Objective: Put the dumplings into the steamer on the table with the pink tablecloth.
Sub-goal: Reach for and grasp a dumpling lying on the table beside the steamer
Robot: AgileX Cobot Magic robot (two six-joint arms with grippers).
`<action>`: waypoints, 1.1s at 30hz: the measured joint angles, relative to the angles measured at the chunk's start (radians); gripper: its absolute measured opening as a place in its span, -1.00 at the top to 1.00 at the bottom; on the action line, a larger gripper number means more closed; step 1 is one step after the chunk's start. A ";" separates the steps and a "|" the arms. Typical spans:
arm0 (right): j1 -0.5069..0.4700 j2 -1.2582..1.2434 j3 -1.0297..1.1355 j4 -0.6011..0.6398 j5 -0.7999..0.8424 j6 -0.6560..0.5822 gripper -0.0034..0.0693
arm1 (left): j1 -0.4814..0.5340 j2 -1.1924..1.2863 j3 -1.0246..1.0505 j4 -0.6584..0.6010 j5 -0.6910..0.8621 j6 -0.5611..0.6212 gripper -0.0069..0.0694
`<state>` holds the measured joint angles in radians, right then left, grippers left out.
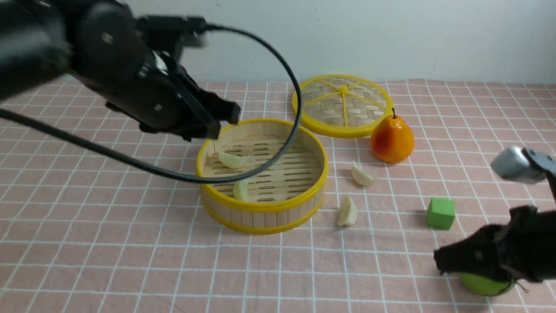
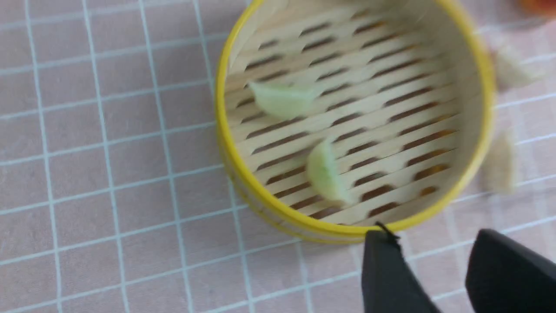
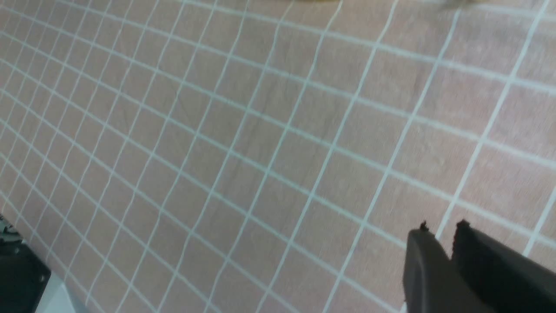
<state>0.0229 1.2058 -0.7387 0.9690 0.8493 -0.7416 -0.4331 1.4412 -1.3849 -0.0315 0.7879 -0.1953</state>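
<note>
Dumplings (image 1: 362, 174) outside the steamer (image 1: 260, 217) lie to its right, nearer my right gripper (image 3: 443, 228), barely parted; left gripper (image 2: 434, 234) spread, empty.

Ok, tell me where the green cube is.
Front view: the green cube sits on the pink cloth, on the robot's right, nearer the camera than the pear.

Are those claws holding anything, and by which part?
Nothing is held. The left gripper stands open and empty near the steamer; the right gripper shows only a narrow empty gap.
</note>
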 joint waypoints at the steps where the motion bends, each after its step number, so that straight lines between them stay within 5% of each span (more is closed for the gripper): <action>1: 0.000 0.003 -0.018 -0.004 -0.001 0.004 0.62 | 0.000 -0.015 0.003 -0.010 0.002 0.001 0.23; 3: 0.000 0.053 -0.134 -0.062 -0.003 0.051 0.61 | 0.000 -0.202 0.079 -0.068 0.013 0.035 0.59; 6: 0.000 0.149 -0.296 -0.155 -0.005 0.117 0.60 | 0.000 -0.387 0.215 -0.086 0.020 0.073 0.86; 12: 0.059 0.373 -0.557 -0.374 -0.005 0.229 0.45 | 0.000 -0.696 0.562 -0.014 -0.036 0.083 0.86; 18: 0.186 0.590 -0.739 -0.620 -0.022 0.302 -0.03 | 0.000 -0.877 0.838 0.049 -0.085 0.081 0.86; 22: 0.255 0.781 -0.855 -0.770 -0.117 0.325 -0.30 | 0.000 -0.965 0.992 0.060 -0.281 0.052 0.86; 28: 0.267 0.955 -0.949 -0.860 -0.215 0.355 -0.27 | 0.000 -0.992 1.013 0.061 -0.374 0.047 0.86; 33: 0.266 1.020 -0.974 -0.869 -0.230 0.395 0.08 | 0.000 -0.992 1.016 0.070 -0.378 0.047 0.86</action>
<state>0.2888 2.2256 -1.7126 0.0996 0.6194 -0.3470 -0.4331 0.4496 -0.3689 0.0385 0.4098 -0.1480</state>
